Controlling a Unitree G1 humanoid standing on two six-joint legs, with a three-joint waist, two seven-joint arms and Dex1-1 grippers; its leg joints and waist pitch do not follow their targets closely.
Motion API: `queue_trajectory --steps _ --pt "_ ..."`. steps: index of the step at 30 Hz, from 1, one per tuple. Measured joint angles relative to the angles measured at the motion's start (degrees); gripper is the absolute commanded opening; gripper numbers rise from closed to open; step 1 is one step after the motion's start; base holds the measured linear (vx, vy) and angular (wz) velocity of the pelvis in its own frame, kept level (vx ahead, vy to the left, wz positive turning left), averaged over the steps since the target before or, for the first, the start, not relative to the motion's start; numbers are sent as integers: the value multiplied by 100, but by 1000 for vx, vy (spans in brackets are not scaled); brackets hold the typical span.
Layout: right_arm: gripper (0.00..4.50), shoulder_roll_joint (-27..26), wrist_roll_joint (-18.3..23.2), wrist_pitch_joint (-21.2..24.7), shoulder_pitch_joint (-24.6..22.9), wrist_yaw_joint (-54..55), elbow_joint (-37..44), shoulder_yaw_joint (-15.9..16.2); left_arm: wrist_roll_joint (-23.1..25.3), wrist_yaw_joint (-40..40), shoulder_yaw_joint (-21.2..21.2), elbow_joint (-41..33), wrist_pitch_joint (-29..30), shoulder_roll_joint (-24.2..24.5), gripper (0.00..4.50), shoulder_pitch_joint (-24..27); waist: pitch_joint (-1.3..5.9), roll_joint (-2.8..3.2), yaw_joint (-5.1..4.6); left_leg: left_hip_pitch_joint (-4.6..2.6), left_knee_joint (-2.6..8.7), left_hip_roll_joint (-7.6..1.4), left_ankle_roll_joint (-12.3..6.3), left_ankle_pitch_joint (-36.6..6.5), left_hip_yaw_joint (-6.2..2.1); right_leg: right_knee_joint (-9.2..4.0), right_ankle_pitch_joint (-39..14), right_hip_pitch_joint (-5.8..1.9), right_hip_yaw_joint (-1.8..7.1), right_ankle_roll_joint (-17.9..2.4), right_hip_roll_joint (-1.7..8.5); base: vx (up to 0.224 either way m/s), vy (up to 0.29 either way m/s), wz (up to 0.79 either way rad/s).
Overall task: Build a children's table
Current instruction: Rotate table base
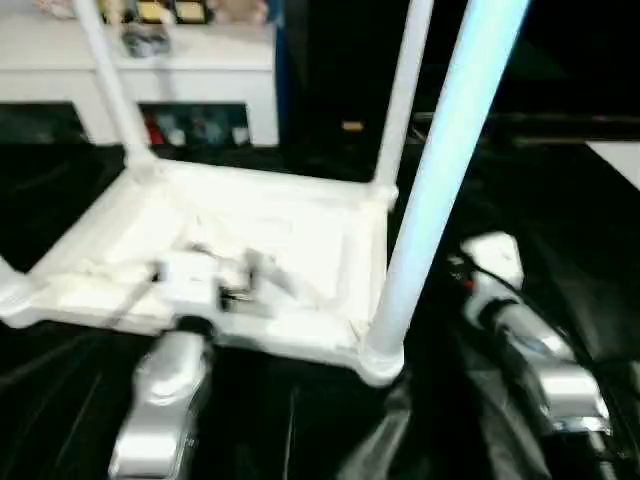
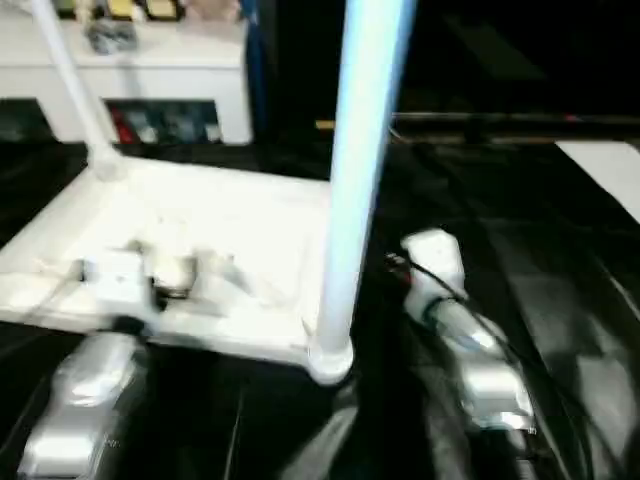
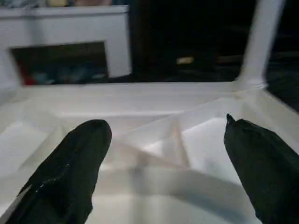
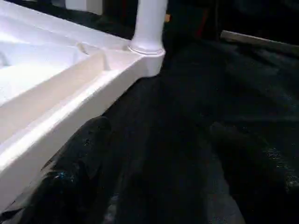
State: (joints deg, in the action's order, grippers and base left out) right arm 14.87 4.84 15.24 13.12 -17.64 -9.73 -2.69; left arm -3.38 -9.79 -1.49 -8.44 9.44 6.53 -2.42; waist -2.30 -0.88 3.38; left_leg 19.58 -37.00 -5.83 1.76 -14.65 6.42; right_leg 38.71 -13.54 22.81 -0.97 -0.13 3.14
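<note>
White table [image 1: 300, 240] lies upside down on my black worktop [image 1: 560, 230], legs up; both claws, left [image 3: 163, 154] and right [image 4: 159, 158], gape empty.

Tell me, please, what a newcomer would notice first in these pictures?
First, the white table top lying upside down on the black cover, with legs rising from its corners; the nearest leg stands tallest, at the near right corner. Then the open left gripper over the ribbed underside.
</note>
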Motion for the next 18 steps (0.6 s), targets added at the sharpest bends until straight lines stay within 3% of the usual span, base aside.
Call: queue_trajectory --steps 1,5,8,10,15,16,18 --pt "383 46 20 -37 0 -157 2 94 -239 -438 3 56 -27 187 444 -77 0 5 4 44 5 -19 11 10 10 -42 49 21 -6 -25 -4 0 0 0" --pt "383 378 143 -98 -22 -760 2 227 -696 -1782 -181 242 -19 784 444 -268 -15 41 19 76 0 -44 -21 24 59 -158 133 7 -10 -37 6 0 0 0" --pt "383 737 190 -244 -117 -1297 -4 235 -748 -2862 -606 515 83 1322 444 -631 -47 90 9 60 1 -97 -20 24 187 -195 154 -31 1 -62 25 0 0 0" --pt "383 919 221 -299 -219 -1577 -11 236 -781 -3370 -779 655 87 1470 444 -828 -70 127 -17 40 4 -121 -20 23 239 -220 155 -64 11 -63 31 0 0 0" --pt "383 1384 424 -363 -381 -2340 85 281 -840 -4603 -1251 1353 35 1624 405 -1611 -87 183 -17 43 13 -158 -33 35 282 -256 190 -78 7 -60 31 0 0 0" --pt "383 1482 448 -371 -422 -2516 126 306 -830 -4812 -1335 1451 1 1669 373 -1718 -82 193 -20 41 15 -168 -32 35 296 -256 194 -80 7 -60 31 0 0 0" --pt "383 1717 479 -414 -527 -2889 242 371 -799 -5179 -1556 1746 -62 1696 364 -1957 -81 233 -20 43 17 -176 -33 35 308 -257 196 -80 7 -60 31 0 0 0"
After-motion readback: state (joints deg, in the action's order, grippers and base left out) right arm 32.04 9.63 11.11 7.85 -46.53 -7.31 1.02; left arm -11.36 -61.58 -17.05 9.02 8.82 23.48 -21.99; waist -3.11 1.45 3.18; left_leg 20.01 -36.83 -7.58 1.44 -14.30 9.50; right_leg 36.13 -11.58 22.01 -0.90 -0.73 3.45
